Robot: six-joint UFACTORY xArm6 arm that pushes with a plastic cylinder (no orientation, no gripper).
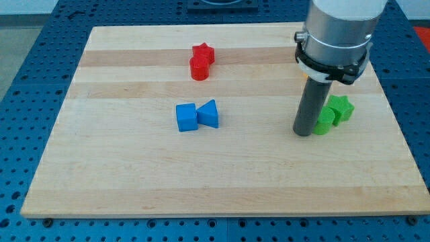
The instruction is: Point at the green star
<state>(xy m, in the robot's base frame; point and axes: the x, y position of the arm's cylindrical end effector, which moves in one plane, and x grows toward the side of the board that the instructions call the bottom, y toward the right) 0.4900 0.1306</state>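
The green star (342,107) lies at the view's right on the wooden board (134,175). A second green block (324,121), rounded in shape, touches it on its lower left. My tip (303,132) stands on the board just left of the rounded green block, about touching it, and a short way lower left of the star. The rod hides part of the rounded green block.
A red star (203,52) and a red cylinder (199,68) sit together at the view's top centre. A blue cube (186,117) and a blue triangular block (209,114) touch near the board's middle. The arm's grey body (338,30) hangs over the top right.
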